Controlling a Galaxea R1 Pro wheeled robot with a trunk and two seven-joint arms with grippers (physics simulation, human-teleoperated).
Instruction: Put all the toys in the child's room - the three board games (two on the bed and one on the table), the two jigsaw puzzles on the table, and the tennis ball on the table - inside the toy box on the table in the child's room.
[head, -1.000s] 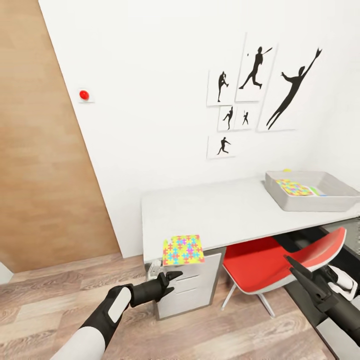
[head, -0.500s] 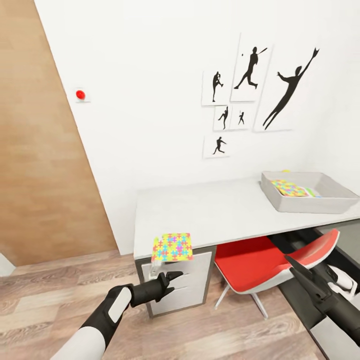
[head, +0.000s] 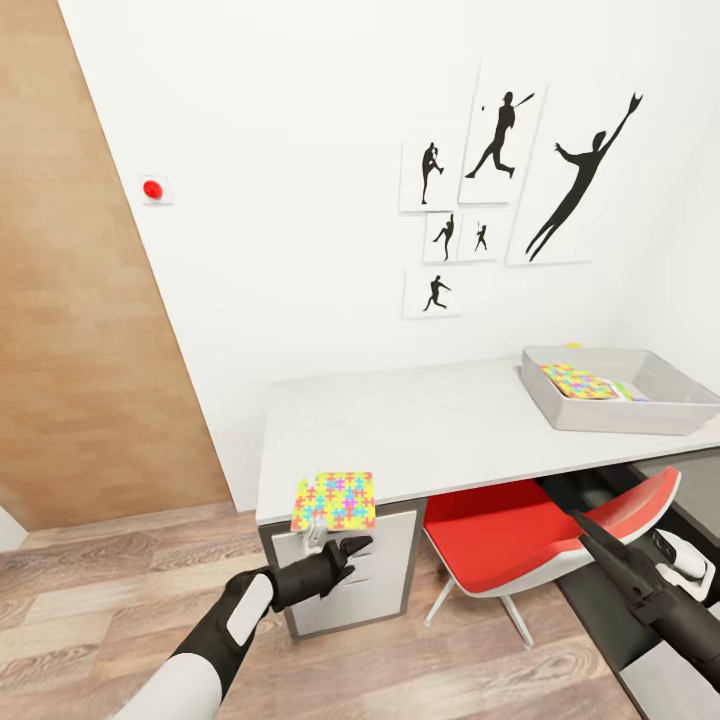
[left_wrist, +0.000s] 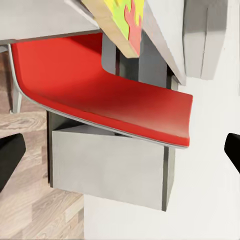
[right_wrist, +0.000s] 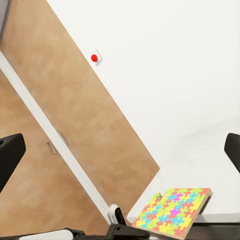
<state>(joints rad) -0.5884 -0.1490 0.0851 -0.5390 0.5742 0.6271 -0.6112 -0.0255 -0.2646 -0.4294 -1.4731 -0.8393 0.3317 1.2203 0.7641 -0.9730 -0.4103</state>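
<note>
At the near corner of the table (head: 430, 425), the left gripper (head: 340, 560), jaws parted and empty, must rise to the overhanging jigsaw puzzle (head: 335, 500) bound for the toy box (head: 610, 412), the right gripper (head: 590, 530) likewise parted

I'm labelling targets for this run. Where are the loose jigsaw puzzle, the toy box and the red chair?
jigsaw puzzle (head: 334, 501), head view, middle of its colourful top.
toy box (head: 610, 415), head view, near outer wall.
red chair (head: 500, 545), head view, seat surface.
</note>
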